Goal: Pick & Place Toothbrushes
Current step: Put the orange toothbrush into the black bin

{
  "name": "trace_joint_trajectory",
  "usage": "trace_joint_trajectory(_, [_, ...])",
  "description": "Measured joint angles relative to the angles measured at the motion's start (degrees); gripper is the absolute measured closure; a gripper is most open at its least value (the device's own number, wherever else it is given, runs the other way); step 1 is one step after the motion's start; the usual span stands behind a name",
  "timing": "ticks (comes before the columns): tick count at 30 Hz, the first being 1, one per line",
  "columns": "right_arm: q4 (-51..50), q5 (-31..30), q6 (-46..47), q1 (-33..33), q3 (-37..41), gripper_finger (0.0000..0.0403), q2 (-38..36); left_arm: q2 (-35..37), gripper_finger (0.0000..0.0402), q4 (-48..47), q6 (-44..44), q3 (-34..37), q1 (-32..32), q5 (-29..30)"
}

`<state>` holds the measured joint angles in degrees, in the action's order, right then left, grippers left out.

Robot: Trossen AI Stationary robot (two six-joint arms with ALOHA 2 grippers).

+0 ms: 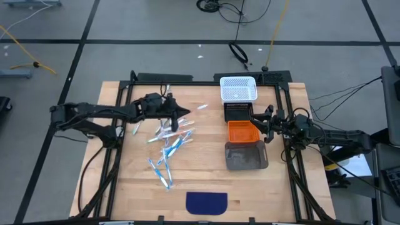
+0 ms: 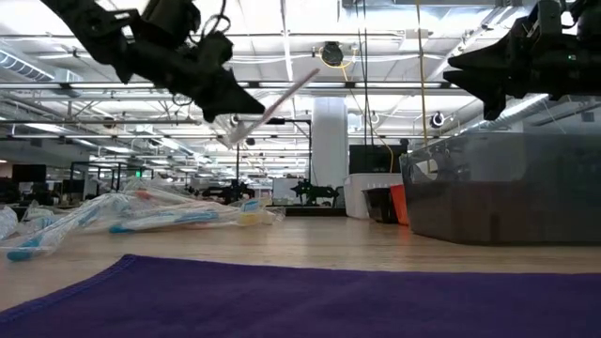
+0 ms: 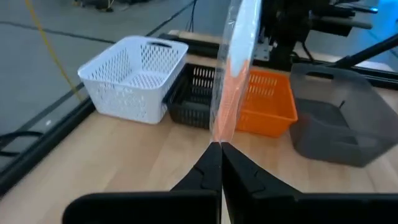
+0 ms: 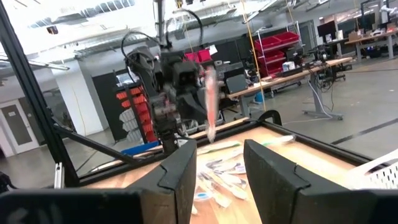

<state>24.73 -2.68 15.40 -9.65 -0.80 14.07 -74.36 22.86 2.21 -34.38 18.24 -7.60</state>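
Closest to the camera lies a dark blue-purple cloth (image 1: 207, 202), flat on the front edge of the wooden tabletop (image 1: 131, 187). Over on the left side, the pile of toothbrushes (image 1: 167, 145) is scattered loosely in shiny clear wrappers, mostly blue and white, a few trailing toward the front. No printing on the wrappers can be read.

Above that pile the left gripper (image 1: 178, 113) hangs well off the wood, its fingers (image 3: 208, 167) pinched tight on one wrapped orange-red toothbrush (image 3: 235, 68). They grip it by one end, so the rest sticks out slanting upward past the tips; from table height it shows as a pale tilted stick (image 2: 268, 111) in the air.

Right of centre stands a row of four bins running from the back edge forward: a white lattice basket (image 1: 238, 89), a black basket (image 1: 237, 112) just in front of it, an orange bin (image 1: 242, 132), and a grey bin (image 1: 245, 155) nearest the front. They sit close together, each beside the next. None carries a label I can make out.

Farther right, the right gripper (image 1: 269, 120) hovers beside the orange bin, near the black basket. Its jaws stand partly apart with nothing between them.
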Motion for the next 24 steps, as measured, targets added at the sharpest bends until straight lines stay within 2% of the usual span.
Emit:
trace_joint_trajectory(2, [1.06,0.02,0.0,0.01,0.0,0.0277,0.73,-2.99,0.0401,4.13,0.64,-0.58,0.0,0.0])
trace_joint_trajectory(5, [1.74,0.02,0.0,0.02,0.0,0.0277,1.53,-7.65,0.0402,4.86,0.76,-4.18,0.0,0.0])
trace_joint_trajectory(15, [2.01,0.16,0.42,0.0,0.0,0.0277,2.53,-26.77,0.0401,3.46,3.4,-22.49,0.13,-0.07])
trace_joint_trajectory(24, [2.03,1.4,0.24,0.02,0.0,0.0277,2.53,-39.23,0.0401,1.83,5.98,-38.25,-1.15,-0.95])
